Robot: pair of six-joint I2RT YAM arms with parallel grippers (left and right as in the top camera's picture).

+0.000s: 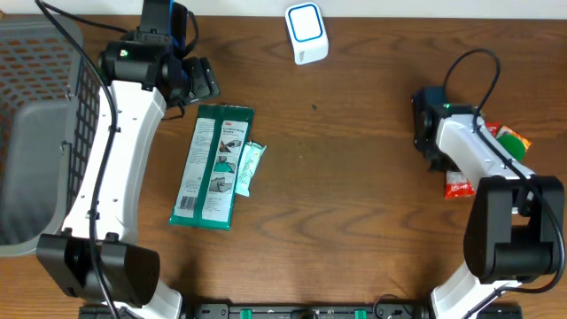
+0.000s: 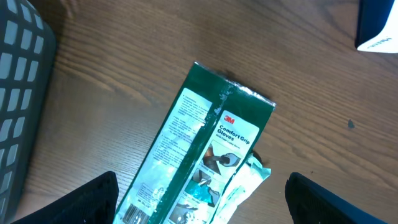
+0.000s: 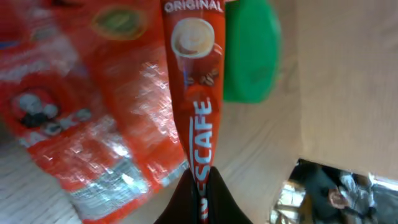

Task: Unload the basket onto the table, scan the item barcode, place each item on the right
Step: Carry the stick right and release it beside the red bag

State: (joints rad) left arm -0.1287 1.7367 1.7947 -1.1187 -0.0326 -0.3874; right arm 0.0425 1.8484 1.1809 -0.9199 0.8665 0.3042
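A red Nescafe coffee stick is pinched at its near end by my right gripper, which is shut on it. In the overhead view that gripper is hidden under the right arm. The white and blue barcode scanner stands at the table's back centre. A green glove packet lies flat left of centre, with a small pale sachet against its right side. My left gripper hangs open above the packet's top end, touching nothing. A barcode shows on the packet.
A grey mesh basket fills the left edge. A red snack packet and a green item lie under the coffee stick, at the table's right side. Bare wood lies between the packet and the right arm.
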